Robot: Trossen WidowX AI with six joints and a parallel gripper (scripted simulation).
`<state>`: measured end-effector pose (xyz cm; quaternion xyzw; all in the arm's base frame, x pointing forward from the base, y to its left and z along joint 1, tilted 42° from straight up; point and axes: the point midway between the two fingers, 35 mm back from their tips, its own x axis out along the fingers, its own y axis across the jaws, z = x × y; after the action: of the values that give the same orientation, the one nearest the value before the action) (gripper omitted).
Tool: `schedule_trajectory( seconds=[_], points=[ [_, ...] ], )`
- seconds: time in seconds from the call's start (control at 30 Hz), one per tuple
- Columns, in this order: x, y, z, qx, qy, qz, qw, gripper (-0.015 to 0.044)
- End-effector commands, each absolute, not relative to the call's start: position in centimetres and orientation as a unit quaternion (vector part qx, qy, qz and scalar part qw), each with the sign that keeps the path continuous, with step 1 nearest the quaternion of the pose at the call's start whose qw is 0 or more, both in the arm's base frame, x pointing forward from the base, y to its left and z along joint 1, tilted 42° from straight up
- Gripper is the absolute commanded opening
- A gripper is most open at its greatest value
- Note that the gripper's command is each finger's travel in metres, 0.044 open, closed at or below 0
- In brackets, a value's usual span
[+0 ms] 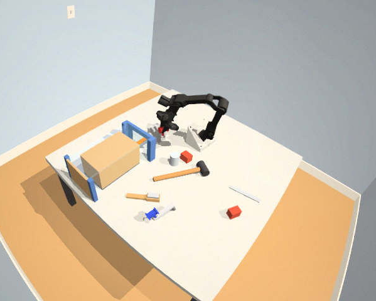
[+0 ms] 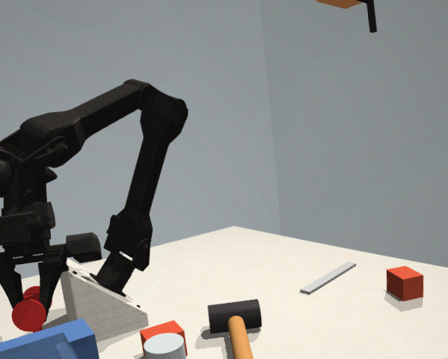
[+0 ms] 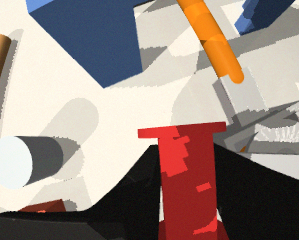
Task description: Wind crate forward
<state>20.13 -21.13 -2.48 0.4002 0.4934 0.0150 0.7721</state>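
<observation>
The tan crate (image 1: pixel 110 158) sits flat in the clear-panelled cubby, behind the blue frame (image 1: pixel 154 149) (image 2: pixel 82 332) (image 3: pixel 104 45) at its mouth. A gap shows between crate and frame. The orange strap (image 1: pixel 141 141) (image 3: pixel 209 37) runs out toward the grey winch (image 1: pixel 154 132) (image 3: pixel 284 147). My gripper (image 1: pixel 162 128) (image 2: pixel 32 303) (image 3: pixel 179 150) is shut on the level red grip (image 2: pixel 28 315) (image 3: pixel 189 200) of a handle by the winch. Its lower end is hidden, so I cannot tell whether the key is in the hole.
A pale cylinder (image 1: pixel 174 158) (image 2: pixel 164 345) (image 3: pixel 11 162) and a red block (image 1: pixel 186 157) stand near the frame. A mallet (image 1: pixel 178 174) (image 2: pixel 241 336), a brush-like tool (image 1: pixel 142 196), a blue-gripped grey tool (image 1: pixel 152 214), a grey bar (image 1: pixel 244 193) (image 2: pixel 328 277) and another red block (image 1: pixel 233 212) (image 2: pixel 404 283) lie farther off.
</observation>
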Motion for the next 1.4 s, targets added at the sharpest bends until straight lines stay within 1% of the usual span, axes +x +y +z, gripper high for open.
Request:
schedule_trajectory(
  seconds=[0.0, 1.37],
  points=[
    [18.8, -20.4, -2.5, 0.408, 0.504, 0.012, 0.761, 0.0],
    [14.3, -19.6, -2.6, 0.408, 0.505, 0.012, 0.761, 0.0]
  ],
)
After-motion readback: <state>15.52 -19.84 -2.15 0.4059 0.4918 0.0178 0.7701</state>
